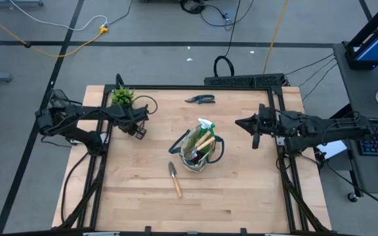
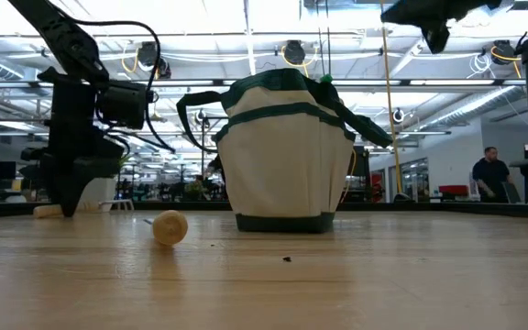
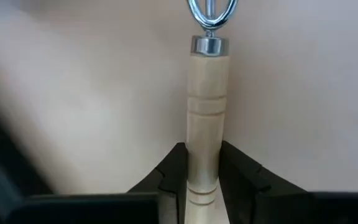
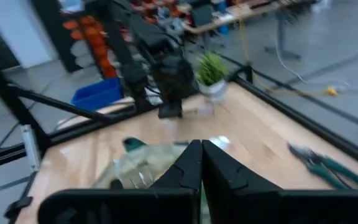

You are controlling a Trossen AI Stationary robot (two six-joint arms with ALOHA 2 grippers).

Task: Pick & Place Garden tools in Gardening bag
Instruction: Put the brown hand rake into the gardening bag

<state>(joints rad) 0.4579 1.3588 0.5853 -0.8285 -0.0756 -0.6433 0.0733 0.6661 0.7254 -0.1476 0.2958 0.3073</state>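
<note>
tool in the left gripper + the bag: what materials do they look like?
Tool handle: pale turned wood, matte, with grooved rings. Its collar is shiny, probably polished steel. The left gripper is shut on the handle.
Bag: beige woven fabric, likely canvas, matte, with dark green trim and creases.

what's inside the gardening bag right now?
In the gardening bag: a green spray bottle and two wooden handles poking out. Anything deeper is hidden by the bag walls.
</note>
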